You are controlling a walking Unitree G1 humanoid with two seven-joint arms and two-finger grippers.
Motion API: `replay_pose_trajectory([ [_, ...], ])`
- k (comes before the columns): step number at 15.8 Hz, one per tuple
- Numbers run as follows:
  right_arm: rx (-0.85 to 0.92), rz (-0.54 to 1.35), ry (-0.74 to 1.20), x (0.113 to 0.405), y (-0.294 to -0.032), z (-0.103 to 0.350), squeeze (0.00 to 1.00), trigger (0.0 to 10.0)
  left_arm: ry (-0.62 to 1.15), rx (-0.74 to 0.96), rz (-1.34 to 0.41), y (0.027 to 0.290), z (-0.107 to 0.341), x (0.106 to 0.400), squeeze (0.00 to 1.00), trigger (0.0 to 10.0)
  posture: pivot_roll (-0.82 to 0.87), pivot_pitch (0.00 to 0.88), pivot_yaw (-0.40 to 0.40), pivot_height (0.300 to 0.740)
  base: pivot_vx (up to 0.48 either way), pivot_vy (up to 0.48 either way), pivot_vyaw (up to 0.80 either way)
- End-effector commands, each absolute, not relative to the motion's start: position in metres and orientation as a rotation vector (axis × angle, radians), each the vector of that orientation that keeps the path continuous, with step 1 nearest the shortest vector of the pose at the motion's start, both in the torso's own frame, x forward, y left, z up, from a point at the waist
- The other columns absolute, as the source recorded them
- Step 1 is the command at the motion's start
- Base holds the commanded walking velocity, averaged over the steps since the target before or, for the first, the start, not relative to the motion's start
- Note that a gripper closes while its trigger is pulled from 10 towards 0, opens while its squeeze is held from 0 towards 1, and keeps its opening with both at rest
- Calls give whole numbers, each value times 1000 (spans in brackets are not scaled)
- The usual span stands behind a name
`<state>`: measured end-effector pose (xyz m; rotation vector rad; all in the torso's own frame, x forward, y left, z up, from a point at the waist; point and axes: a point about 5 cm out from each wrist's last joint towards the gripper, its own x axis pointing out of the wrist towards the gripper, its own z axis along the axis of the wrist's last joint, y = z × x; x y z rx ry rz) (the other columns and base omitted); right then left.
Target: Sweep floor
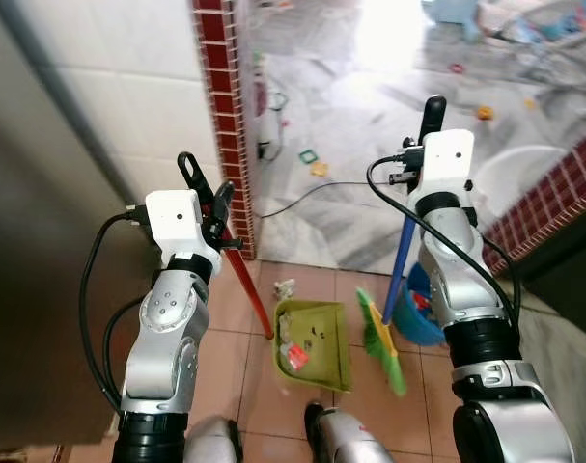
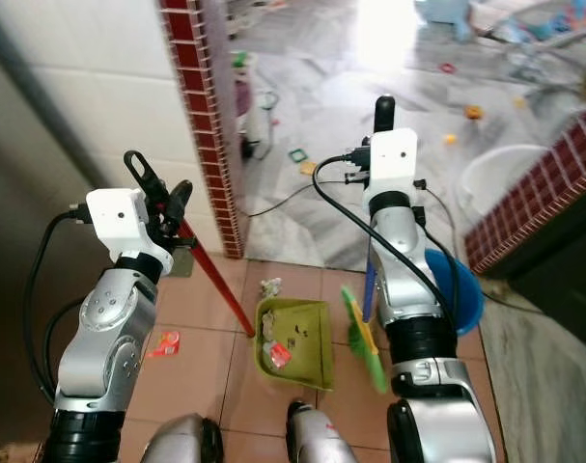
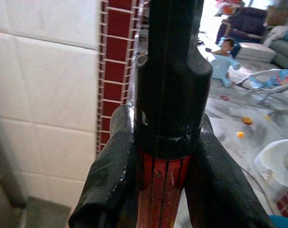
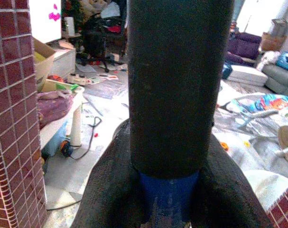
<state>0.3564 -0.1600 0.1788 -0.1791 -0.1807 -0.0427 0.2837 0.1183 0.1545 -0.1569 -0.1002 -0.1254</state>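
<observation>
In the left eye view, our left gripper (image 1: 215, 207) clamps the red dustpan handle (image 1: 252, 289), which slants down to the green dustpan (image 1: 314, 343) on the terracotta tiles, with scraps inside. Our right gripper (image 1: 423, 145) grips the blue broom handle (image 1: 401, 265); its green bristles (image 1: 381, 340) rest beside the pan. The right eye view adds a red wrapper (image 2: 164, 342) on the tiles by our left arm. In the left wrist view, fingers (image 3: 110, 180) squeeze the red shaft under its black cap. In the right wrist view, fingers (image 4: 110, 185) hold the blue shaft below a black grip. No writing is readable
</observation>
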Motion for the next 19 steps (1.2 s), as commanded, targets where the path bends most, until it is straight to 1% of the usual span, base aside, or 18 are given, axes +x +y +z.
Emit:
replay_pose_trajectory([
  [1,-175,-41,-196,358,-158,183,0,10000,-139,-183,-148,116,164,281,0,10000,-28,109,-5,740,0,0,0],
  [4,-174,-50,-173,359,-160,179,0,10000,-134,-184,-146,117,164,282,0,10000,-27,107,-6,740,0,0,0],
  [19,-158,-75,-134,359,-165,171,0,10000,-117,-199,-146,115,164,284,0,10000,-33,113,-6,740,-277,0,0],
])
